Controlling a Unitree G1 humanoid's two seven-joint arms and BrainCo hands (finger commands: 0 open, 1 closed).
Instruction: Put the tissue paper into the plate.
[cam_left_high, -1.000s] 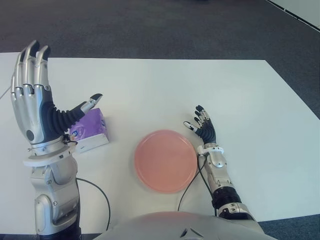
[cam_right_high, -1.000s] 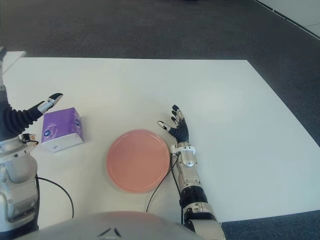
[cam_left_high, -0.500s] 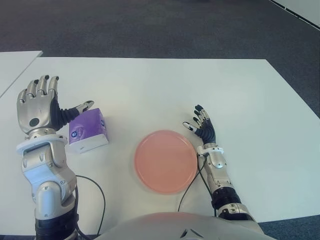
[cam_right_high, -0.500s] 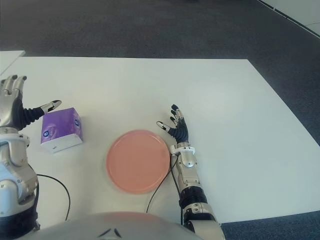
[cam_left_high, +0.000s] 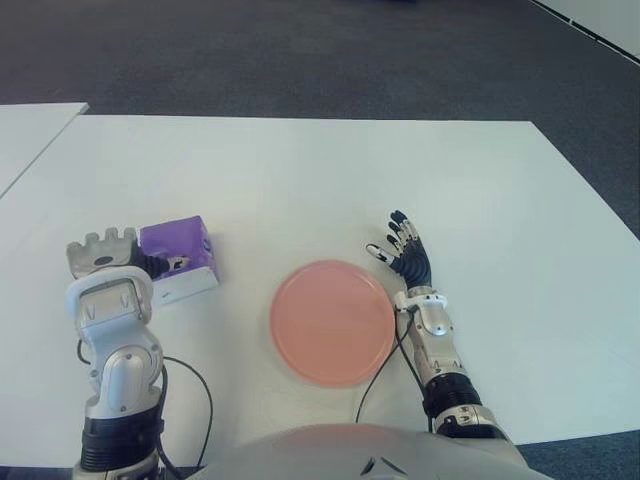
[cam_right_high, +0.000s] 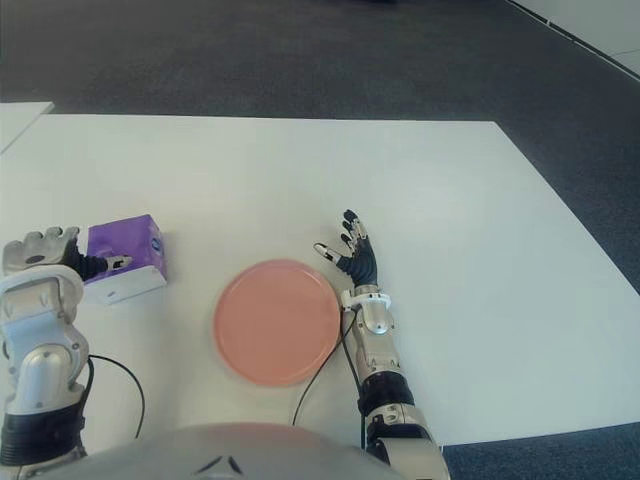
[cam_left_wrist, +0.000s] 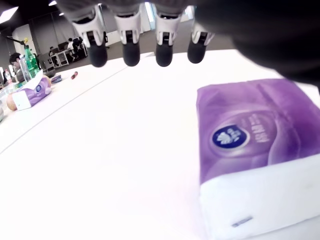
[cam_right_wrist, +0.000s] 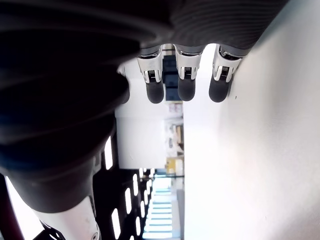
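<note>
Left hand (cam_left_high: 105, 255) sat low, just beside the purple tissue pack (cam_left_high: 178, 255) on the desk (cam_left_high: 300, 170), fingers spread, nothing held, apparently lining up a grasp. Plate (cam_left_high: 331, 322) empty. Right hand (cam_left_high: 408, 258) idle beside it, fingers apart.

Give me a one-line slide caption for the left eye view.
Left hand open beside the purple tissue pack, pink plate empty, right hand open by its rim.

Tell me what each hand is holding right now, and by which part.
Nothing is held. The left hand is down beside the tissue pack with its fingers open and clear of it. The right hand, open, shows beside the plate.
</note>
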